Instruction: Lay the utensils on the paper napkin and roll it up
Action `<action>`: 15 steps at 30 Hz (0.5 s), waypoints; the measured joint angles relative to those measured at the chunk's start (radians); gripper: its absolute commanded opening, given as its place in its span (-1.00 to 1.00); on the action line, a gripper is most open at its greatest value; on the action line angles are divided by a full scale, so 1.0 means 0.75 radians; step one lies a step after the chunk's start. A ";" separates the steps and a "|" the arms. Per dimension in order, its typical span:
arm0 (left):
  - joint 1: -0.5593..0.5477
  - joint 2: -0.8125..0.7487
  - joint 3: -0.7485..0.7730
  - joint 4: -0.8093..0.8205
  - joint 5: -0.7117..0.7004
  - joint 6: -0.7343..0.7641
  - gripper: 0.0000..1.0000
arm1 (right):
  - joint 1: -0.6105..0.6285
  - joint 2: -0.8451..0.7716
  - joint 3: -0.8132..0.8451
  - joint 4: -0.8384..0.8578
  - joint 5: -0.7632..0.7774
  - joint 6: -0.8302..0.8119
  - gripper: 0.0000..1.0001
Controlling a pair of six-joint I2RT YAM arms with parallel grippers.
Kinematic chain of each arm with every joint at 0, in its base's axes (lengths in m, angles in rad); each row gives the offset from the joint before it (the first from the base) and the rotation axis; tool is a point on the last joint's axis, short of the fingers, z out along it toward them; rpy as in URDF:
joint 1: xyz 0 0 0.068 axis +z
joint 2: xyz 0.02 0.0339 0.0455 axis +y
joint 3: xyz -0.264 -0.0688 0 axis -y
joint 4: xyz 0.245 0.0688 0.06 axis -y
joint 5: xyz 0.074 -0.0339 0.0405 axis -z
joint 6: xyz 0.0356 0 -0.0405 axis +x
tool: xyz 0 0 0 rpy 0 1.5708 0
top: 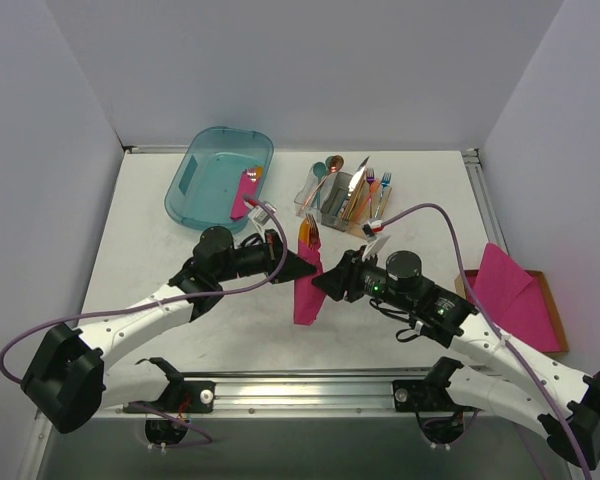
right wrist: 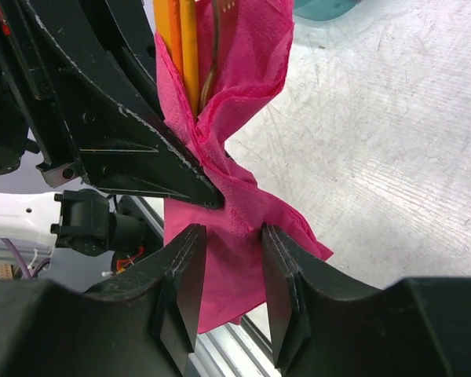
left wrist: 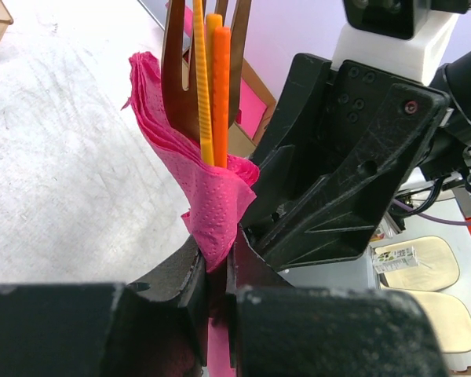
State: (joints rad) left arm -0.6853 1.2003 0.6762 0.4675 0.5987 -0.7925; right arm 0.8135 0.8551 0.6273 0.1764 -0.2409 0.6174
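Observation:
The paper napkin (top: 307, 300) is a magenta roll held upright above the table's middle, its lower end hanging loose. The copper-orange utensils (top: 310, 232) stick out of its top; a fork and slim handles show in the left wrist view (left wrist: 208, 78) and the right wrist view (right wrist: 184, 47). My left gripper (top: 305, 266) is shut on the napkin's (left wrist: 212, 196) twisted waist, as the left gripper (left wrist: 216, 259) shows in its own view. My right gripper (top: 323, 280) faces it; the right gripper (right wrist: 231, 236) is open, its jaws either side of the napkin (right wrist: 235, 267) just below the left fingers (right wrist: 141, 149).
A teal bin (top: 215, 170) at the back left holds a pink roll (top: 245, 192). A caddy (top: 350, 192) with copper, teal and iridescent cutlery stands at the back middle. A stack of pink napkins (top: 505, 285) lies on a wooden tray (top: 552, 310) at the right.

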 measured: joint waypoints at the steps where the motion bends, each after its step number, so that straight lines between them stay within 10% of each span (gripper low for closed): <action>1: 0.000 -0.005 0.000 0.000 0.001 -0.004 -0.95 | 0.000 0.003 0.000 0.002 -0.003 0.002 -0.31; 15: 0.003 -0.030 0.000 0.032 0.041 -0.076 -0.95 | -0.001 0.008 -0.034 0.120 -0.071 0.034 -0.32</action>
State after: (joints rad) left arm -0.6834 1.1778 0.6762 0.4915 0.6292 -0.8497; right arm 0.8131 0.8608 0.6018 0.2665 -0.2939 0.6430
